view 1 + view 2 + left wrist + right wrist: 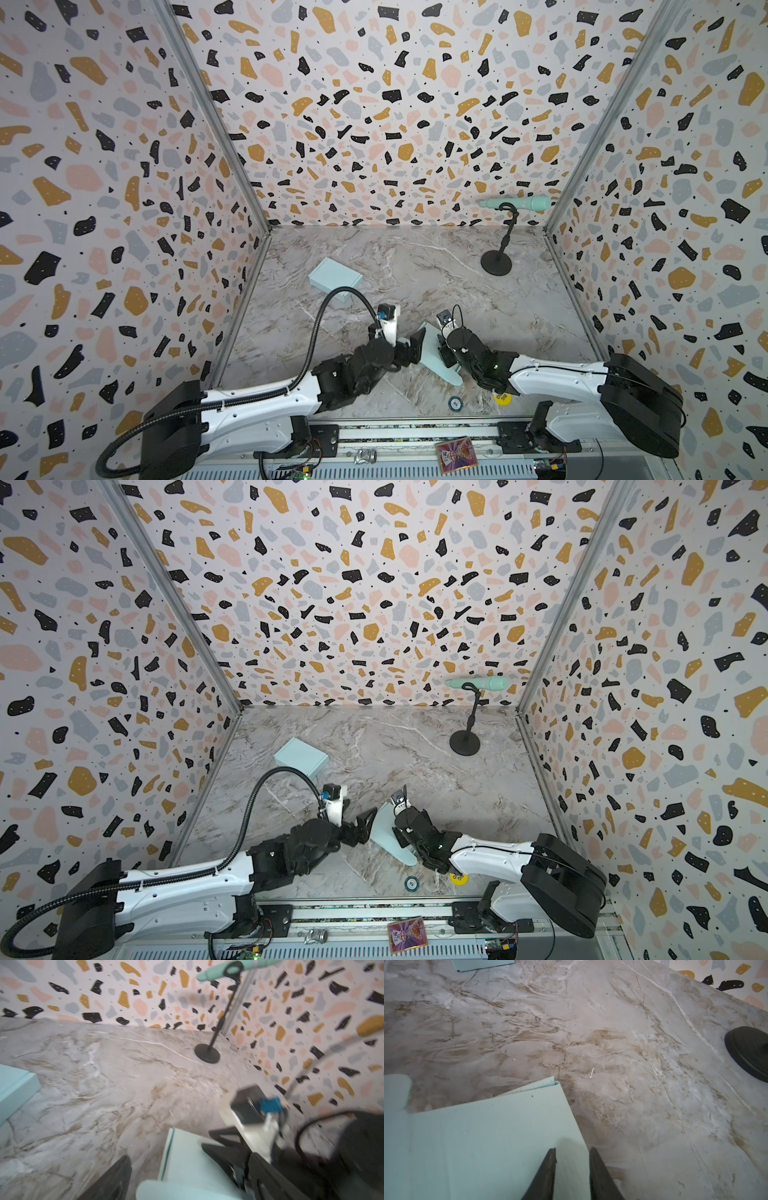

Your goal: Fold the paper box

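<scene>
No legible text; yellow sticker (502,397) lettering too small

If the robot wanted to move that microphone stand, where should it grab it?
Probably the thin black pole, pinched from the side facing the arms, below the mint microphone. The pole stands upright and slim; the round base is flat and wide, hugging the table.

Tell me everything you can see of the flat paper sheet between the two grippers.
The paper sheet is pale mint card with a rounded tab at its near end and a second layer showing under one corner. It sits near the front of the marble table, between the arms. The left gripper stands open beside it, not gripping it. The right gripper has its tips slightly apart over one edge; contact is unclear.
</scene>
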### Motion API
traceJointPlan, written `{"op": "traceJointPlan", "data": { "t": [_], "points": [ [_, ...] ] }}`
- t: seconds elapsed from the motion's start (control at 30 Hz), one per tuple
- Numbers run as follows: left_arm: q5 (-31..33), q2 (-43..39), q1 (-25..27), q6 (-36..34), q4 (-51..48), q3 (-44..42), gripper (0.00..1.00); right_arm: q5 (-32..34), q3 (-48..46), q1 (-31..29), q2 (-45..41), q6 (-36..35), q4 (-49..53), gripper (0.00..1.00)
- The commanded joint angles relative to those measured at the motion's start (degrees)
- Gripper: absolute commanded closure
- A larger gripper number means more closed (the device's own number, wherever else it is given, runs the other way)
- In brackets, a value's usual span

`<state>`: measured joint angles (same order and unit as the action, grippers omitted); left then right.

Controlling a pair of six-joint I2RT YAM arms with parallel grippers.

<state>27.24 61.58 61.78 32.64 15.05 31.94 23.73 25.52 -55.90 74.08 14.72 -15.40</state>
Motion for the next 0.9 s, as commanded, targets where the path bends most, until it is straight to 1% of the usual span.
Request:
{"op": "traceJointPlan", "data": {
  "t": [0.0, 0.1, 0.17, 0.23, 0.37, 0.5, 0.6, 0.63, 0.7, 0.77, 0.87],
  "points": [
    [-6.8, 4.1, -4.1, 2.3, -2.6, 1.3, 0.11, -1.2, -1.5, -0.2, -1.3, 1.6, -2.4, 0.70],
    [-10.1, 9.9, -5.1, -0.9, 1.1, 3.6, 0.13, -2.8, -2.0, -0.1, -1.3, 2.3, -3.7, 0.70],
    [-12.8, 14.4, -5.3, -3.4, 0.2, 6.1, 0.16, -3.9, -2.2, 0.3, -1.0, 2.9, -4.1, 0.70],
    [-13.5, 17.9, -5.4, -4.1, -0.3, 6.7, 0.18, -4.9, -2.5, 1.1, -1.3, 3.7, -4.2, 0.71],
    [-13.7, 20.5, -5.5, -3.8, 1.5, 4.6, 0.24, -9.6, -4.9, 4.8, -5.2, 5.5, -6.0, 0.70],
    [-14.1, 22.1, -5.7, -3.6, 2.5, 2.7, 0.25, -12.4, -4.9, 7.2, -9.5, 5.9, -4.4, 0.68],
    [-14.7, 23.6, -5.7, -3.0, 3.9, 1.3, 0.26, -13.2, -3.1, 8.1, -13.3, 7.4, 0.3, 0.61],
    [-14.9, 23.9, -5.7, -2.8, 4.1, 0.8, 0.26, -13.4, -2.3, 8.4, -14.9, 8.7, 3.4, 0.57],
    [-14.9, 24.2, -5.7, -2.5, 4.8, -0.1, 0.28, -15.3, -0.6, 8.8, -18.0, 11.7, 10.2, 0.47],
    [-15.1, 24.4, -5.7, -2.0, 5.7, -1.1, 0.32, -19.2, -0.4, 9.1, -22.4, 16.0, 15.7, 0.35],
    [-15.5, 25.0, -5.7, -1.7, 6.9, -2.0, 0.37, -25.5, -3.2, 9.1, -28.2, 22.8, 20.2, 0.24]
  ]
}}
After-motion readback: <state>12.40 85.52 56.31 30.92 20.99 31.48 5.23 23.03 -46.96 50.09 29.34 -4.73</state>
